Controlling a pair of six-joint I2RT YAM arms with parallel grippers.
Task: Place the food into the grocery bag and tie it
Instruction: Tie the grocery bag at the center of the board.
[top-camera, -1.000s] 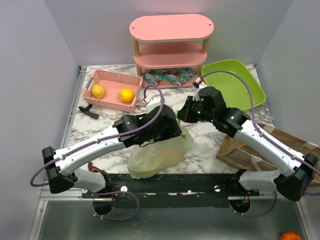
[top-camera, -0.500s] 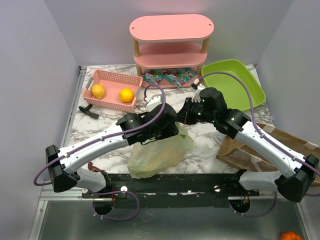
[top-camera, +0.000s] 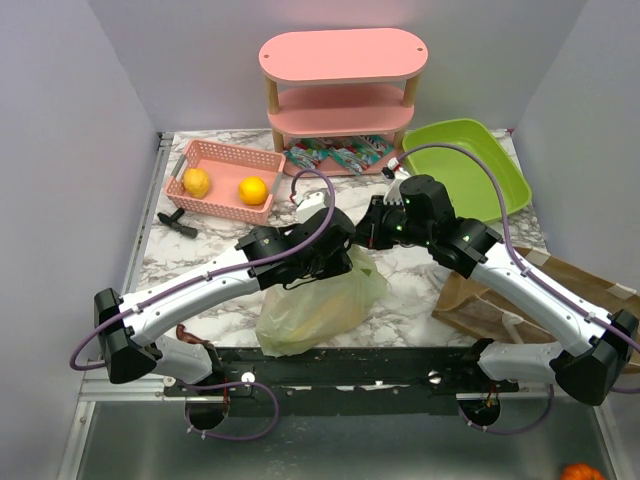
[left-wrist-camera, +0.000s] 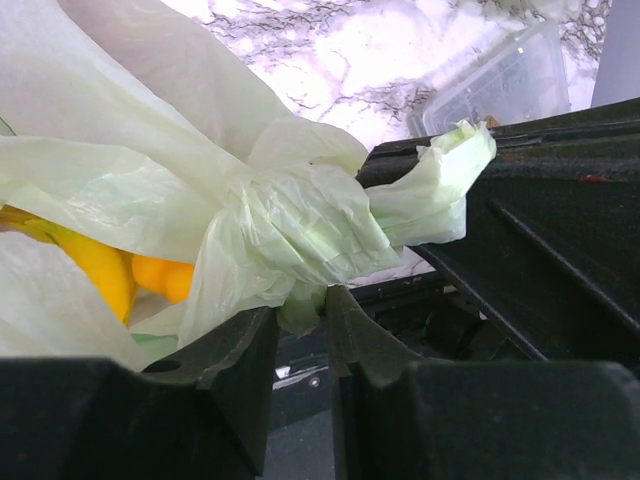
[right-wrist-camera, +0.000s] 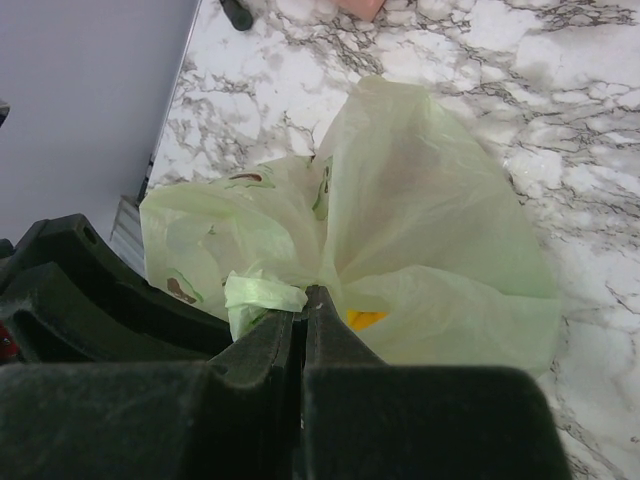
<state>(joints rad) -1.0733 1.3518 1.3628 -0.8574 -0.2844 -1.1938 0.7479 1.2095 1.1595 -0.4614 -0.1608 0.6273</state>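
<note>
The pale-green grocery bag (top-camera: 318, 305) lies on the marble table near the front edge, its top bunched into a knot (left-wrist-camera: 300, 225). My left gripper (left-wrist-camera: 300, 305) is shut on a tail of bag plastic just below the knot. My right gripper (right-wrist-camera: 303, 295) is shut tight on the other handle end (right-wrist-camera: 262, 295). Both grippers, the left gripper (top-camera: 348, 252) and the right gripper (top-camera: 372, 230), meet above the bag's top in the top view. Yellow bananas (left-wrist-camera: 95, 262) and an orange piece (left-wrist-camera: 165, 275) show through the plastic. Teal-and-red snack packets (top-camera: 335, 155) lie under the pink shelf.
A pink shelf (top-camera: 343, 80) stands at the back. A pink basket (top-camera: 222, 160) at the back left holds two yellow-orange fruits. A green tray (top-camera: 500, 180) is at the back right, a brown paper bag (top-camera: 545, 295) at the right, and a black tool (top-camera: 178, 222) at the left.
My left arm has barely moved. The bag's top is drawn tighter between the two grippers. The bag body has barely moved.
</note>
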